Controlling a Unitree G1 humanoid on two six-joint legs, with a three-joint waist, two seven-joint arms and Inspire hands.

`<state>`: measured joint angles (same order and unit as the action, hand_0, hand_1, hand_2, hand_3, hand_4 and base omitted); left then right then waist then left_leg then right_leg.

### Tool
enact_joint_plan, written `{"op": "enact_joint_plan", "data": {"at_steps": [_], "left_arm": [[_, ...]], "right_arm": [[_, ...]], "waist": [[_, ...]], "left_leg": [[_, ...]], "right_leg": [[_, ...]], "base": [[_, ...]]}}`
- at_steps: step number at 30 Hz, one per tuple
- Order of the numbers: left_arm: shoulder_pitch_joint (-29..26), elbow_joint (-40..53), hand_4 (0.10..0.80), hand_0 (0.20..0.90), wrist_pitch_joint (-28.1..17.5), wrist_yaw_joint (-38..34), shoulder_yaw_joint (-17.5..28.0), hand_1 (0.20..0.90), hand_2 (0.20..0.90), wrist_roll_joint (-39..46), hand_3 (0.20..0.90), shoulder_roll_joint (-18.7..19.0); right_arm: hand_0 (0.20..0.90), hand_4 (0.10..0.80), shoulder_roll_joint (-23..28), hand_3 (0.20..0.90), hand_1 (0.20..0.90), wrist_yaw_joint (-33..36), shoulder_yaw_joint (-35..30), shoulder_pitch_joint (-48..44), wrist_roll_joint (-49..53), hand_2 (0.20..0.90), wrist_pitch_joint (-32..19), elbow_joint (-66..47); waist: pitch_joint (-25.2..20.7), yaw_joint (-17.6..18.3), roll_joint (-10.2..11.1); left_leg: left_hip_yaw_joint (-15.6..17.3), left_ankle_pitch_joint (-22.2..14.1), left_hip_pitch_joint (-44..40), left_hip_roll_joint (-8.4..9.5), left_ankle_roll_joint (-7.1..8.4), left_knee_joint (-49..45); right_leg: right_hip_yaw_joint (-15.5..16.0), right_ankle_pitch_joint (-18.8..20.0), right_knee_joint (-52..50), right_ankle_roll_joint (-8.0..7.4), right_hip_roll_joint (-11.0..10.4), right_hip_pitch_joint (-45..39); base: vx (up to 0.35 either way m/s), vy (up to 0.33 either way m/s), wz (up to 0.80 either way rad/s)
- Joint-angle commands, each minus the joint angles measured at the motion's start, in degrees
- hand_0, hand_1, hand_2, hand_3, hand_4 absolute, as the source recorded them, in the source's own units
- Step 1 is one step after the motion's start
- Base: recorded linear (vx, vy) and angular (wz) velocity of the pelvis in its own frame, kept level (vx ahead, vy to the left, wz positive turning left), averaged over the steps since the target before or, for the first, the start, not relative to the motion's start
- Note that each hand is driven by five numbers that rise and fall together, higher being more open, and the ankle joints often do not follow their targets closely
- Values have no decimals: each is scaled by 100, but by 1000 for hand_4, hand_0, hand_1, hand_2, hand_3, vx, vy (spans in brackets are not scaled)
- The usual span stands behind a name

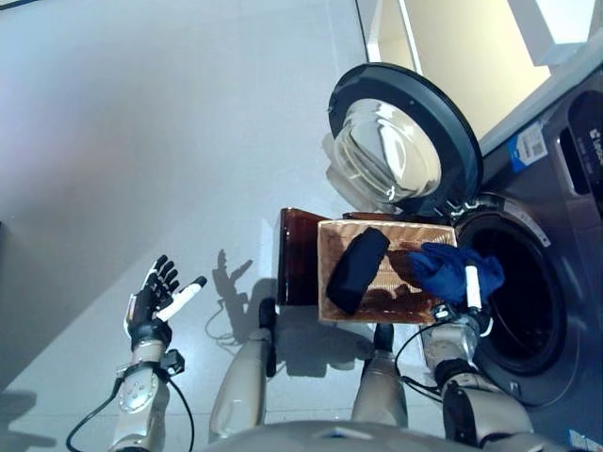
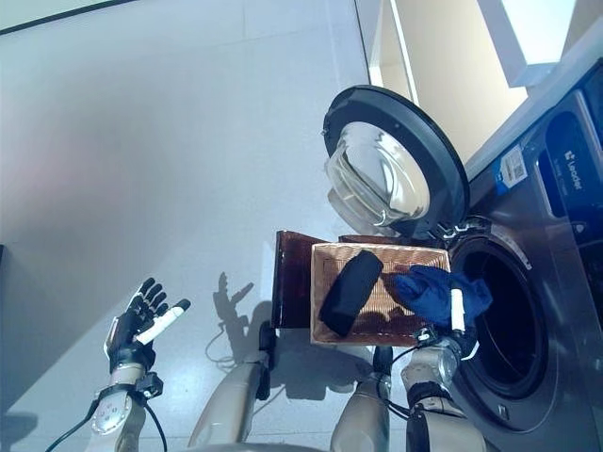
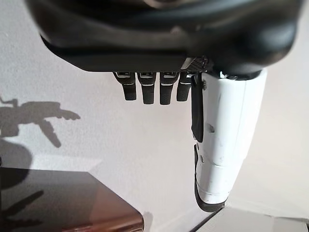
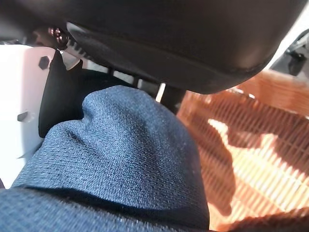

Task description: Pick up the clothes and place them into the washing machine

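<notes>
A shallow wicker basket (image 1: pixel 339 292) rests on a low dark brown box (image 1: pixel 297 254) beside the washing machine (image 1: pixel 546 311), whose round door (image 1: pixel 405 141) stands open. A black garment (image 1: pixel 358 270) lies in the basket. My right hand (image 1: pixel 469 287) is shut on a blue garment (image 1: pixel 452 268) at the basket's right edge, next to the drum opening (image 1: pixel 523 301). The right wrist view shows the blue cloth (image 4: pixel 120 159) bunched against the palm, with the wicker (image 4: pixel 251 145) past it. My left hand (image 1: pixel 160 297) hangs open and empty over the floor at the left.
The open door (image 2: pixel 396 160) juts out over the far side of the basket. The brown box corner (image 3: pixel 72 203) shows in the left wrist view. Grey floor (image 1: pixel 141 141) stretches to the left and far side.
</notes>
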<state>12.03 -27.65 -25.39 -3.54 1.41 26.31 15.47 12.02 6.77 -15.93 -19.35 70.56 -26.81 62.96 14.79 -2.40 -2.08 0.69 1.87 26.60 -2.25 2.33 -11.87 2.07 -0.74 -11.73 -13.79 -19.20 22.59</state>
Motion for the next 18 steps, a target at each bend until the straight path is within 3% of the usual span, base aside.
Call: {"op": "enact_joint_plan", "data": {"at_steps": [1, 10, 18], "left_arm": [[118, 274, 800, 900, -509, 44, 219, 900, 900, 253, 900, 120], [159, 238, 800, 900, -548, 25, -30, 900, 900, 318, 900, 127], [168, 453, 800, 900, -572, 30, -150, 900, 900, 325, 900, 186]], "right_arm": [[200, 300, 200, 200, 200, -296, -406, 175, 451, 200, -884, -713], [200, 300, 422, 200, 200, 204, -919, -193, 649, 200, -1299, -573], [200, 300, 782, 200, 200, 487, -762, -574, 408, 200, -1267, -457]], "waist": [[-175, -27, -144], [-229, -35, -383], [-57, -44, -511]], "left_leg": [[-118, -29, 71, -64, 199, 28], [-87, -12, 168, -47, 195, 29], [-99, -137, 474, -64, 156, -376]], "right_leg": [[47, 638, 43, 309, -65, 302], [-71, 591, -41, 323, -47, 485], [-234, 457, -487, 398, 32, 887]], "base": [[-6, 21, -3], [-10, 9, -4], [-47, -1, -5]]}}
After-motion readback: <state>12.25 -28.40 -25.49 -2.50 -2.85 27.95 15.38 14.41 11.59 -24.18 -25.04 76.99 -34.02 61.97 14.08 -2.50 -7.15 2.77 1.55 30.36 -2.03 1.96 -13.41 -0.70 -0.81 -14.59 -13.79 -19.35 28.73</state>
